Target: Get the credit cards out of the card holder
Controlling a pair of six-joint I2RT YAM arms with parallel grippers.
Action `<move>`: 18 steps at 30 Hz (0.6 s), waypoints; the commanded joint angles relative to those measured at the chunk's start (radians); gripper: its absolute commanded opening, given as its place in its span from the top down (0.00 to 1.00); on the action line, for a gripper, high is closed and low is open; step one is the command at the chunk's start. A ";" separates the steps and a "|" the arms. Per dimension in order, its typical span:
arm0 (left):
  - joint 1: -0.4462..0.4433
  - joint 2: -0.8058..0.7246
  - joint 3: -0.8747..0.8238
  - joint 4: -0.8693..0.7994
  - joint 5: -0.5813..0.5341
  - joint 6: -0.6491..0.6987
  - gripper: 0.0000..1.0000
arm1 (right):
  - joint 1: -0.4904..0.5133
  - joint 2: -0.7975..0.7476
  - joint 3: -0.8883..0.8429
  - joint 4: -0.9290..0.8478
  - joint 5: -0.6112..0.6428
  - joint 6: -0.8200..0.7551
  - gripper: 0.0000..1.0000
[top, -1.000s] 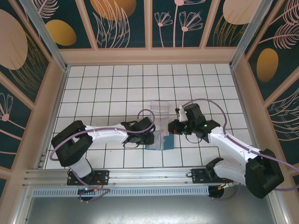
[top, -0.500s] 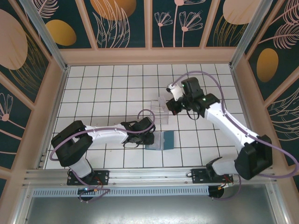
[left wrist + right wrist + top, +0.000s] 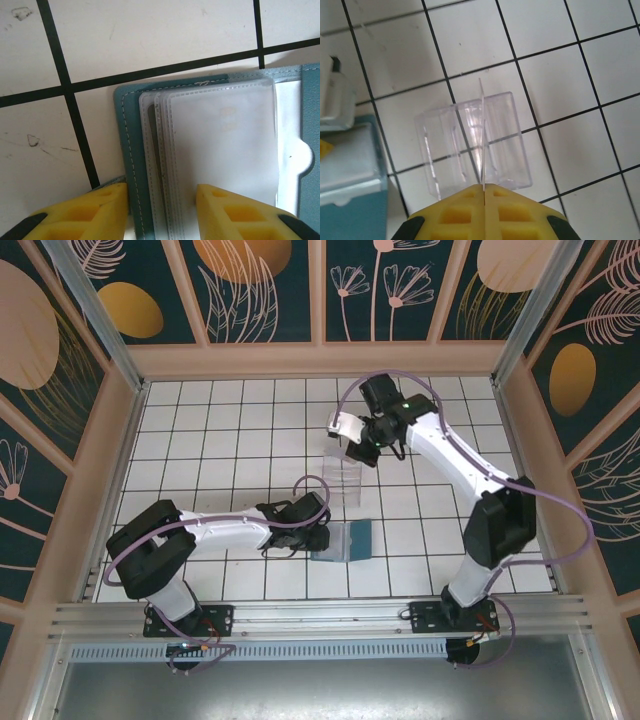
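My left tool [image 3: 161,201]: jaws apart, straddling the open card holder's [image 3: 133,165] edge.
Card holder: near the counter's [image 3: 200,420] near edge.
My right tool [image 3: 484,193]: clamped on a credit card [image 3: 481,131] above the clear tray [image 3: 506,145].

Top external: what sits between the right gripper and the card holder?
In the top external view the clear plastic tray stands between the right gripper, fingers shut on a thin card, and the card holder.
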 commanded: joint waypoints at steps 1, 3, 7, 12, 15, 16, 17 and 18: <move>-0.003 0.005 -0.028 -0.054 0.005 0.003 0.59 | 0.015 0.084 0.108 -0.148 0.064 -0.119 1.00; -0.003 0.008 -0.022 -0.060 0.004 0.006 0.59 | 0.014 0.125 0.158 -0.179 0.068 -0.133 1.00; -0.003 0.022 -0.003 -0.066 0.009 0.016 0.59 | 0.014 0.197 0.238 -0.225 0.099 -0.154 1.00; -0.002 0.036 0.000 -0.045 0.018 0.025 0.59 | 0.014 0.268 0.310 -0.270 0.116 -0.159 1.00; -0.003 0.047 0.005 -0.045 0.029 0.034 0.59 | 0.014 0.297 0.326 -0.278 0.129 -0.157 1.00; -0.003 0.044 0.002 -0.045 0.032 0.035 0.58 | 0.015 0.307 0.329 -0.281 0.132 -0.156 1.00; -0.003 0.040 0.000 -0.045 0.034 0.036 0.59 | 0.014 0.319 0.335 -0.283 0.132 -0.156 1.00; -0.003 0.037 -0.003 -0.045 0.034 0.036 0.59 | 0.014 0.329 0.336 -0.281 0.133 -0.155 1.00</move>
